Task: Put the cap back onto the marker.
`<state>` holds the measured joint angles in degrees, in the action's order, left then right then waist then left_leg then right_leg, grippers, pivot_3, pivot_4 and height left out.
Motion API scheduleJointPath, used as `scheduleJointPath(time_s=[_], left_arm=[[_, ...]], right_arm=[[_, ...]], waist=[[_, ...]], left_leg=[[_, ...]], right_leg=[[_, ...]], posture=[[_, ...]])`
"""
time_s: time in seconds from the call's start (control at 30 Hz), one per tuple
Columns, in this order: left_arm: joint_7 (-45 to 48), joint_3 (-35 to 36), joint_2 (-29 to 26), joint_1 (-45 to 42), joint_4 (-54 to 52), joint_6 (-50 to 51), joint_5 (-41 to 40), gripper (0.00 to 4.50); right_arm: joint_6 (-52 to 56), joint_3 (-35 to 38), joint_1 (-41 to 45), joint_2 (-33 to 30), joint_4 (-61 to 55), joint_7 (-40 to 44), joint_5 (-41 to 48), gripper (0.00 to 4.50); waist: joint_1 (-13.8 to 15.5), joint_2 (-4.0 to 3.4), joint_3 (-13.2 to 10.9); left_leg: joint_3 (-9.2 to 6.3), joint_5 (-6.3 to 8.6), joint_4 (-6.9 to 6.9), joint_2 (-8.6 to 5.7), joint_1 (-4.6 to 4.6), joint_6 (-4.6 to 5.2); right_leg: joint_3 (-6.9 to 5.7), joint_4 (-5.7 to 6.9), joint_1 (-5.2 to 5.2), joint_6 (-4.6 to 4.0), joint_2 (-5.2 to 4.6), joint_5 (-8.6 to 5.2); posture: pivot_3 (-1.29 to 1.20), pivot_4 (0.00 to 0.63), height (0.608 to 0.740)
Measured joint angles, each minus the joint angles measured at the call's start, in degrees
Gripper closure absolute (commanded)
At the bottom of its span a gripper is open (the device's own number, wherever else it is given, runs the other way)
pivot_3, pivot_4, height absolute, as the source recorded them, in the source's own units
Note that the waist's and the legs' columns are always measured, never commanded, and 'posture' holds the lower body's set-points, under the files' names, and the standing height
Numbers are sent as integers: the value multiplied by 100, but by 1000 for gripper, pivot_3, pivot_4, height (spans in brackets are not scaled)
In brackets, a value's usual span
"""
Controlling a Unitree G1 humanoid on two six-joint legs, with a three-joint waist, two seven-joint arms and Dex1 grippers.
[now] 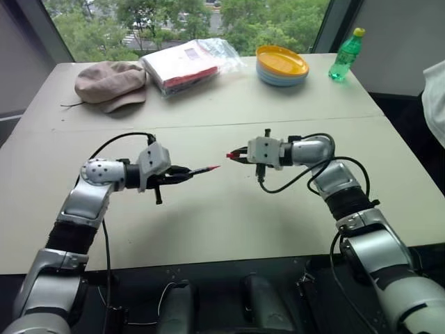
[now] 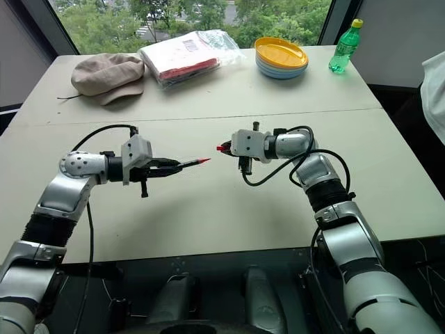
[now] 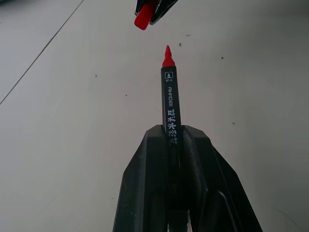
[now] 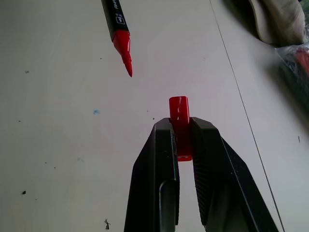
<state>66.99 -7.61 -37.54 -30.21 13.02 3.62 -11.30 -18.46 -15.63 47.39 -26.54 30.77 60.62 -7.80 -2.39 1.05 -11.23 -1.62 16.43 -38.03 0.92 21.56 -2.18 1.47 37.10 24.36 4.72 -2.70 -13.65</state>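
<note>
Left wrist view: left gripper [image 3: 175, 140] clamps the marker [image 3: 170, 101] mid-barrel, red tip exposed | right gripper [image 4: 182, 133] pinches the cap [image 4: 179, 118], near the tip, apart | both above the table [image 1: 208, 223] | likely light, rigid, smooth; grip sides.

The marker's [image 3: 170, 104] rear end is hidden between black fingers [image 3: 145, 188]. The cap's [image 4: 179, 121] lower part is hidden between fingers [image 4: 159, 169].

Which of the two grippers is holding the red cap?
The right gripper holds the cap, pinched between its fingers. The left gripper instead holds the marker, whose red tip points toward the cap.
</note>
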Motion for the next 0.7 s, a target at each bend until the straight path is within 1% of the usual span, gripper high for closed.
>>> scheduleJointPath(time_s=[0.2,0.7], left_arm=[[45,-14,8,-95,72,-205,70,4500],[-24,-13,21,-123,68,-289,76,4500]], right_arm=[[302,-93,-85,-104,-423,206,7,4445],[769,-98,-87,-59,-737,440,184,4445]], waist=[[-3,0,0],[-2,0,0]], left_leg=[[-1,0,0,0,-1,0],[-1,0,0,0,-1,0]], right_leg=[[0,1,0,0,1,0],[-1,1,0,0,1,0]], posture=[[0,150,740],[0,150,740]])
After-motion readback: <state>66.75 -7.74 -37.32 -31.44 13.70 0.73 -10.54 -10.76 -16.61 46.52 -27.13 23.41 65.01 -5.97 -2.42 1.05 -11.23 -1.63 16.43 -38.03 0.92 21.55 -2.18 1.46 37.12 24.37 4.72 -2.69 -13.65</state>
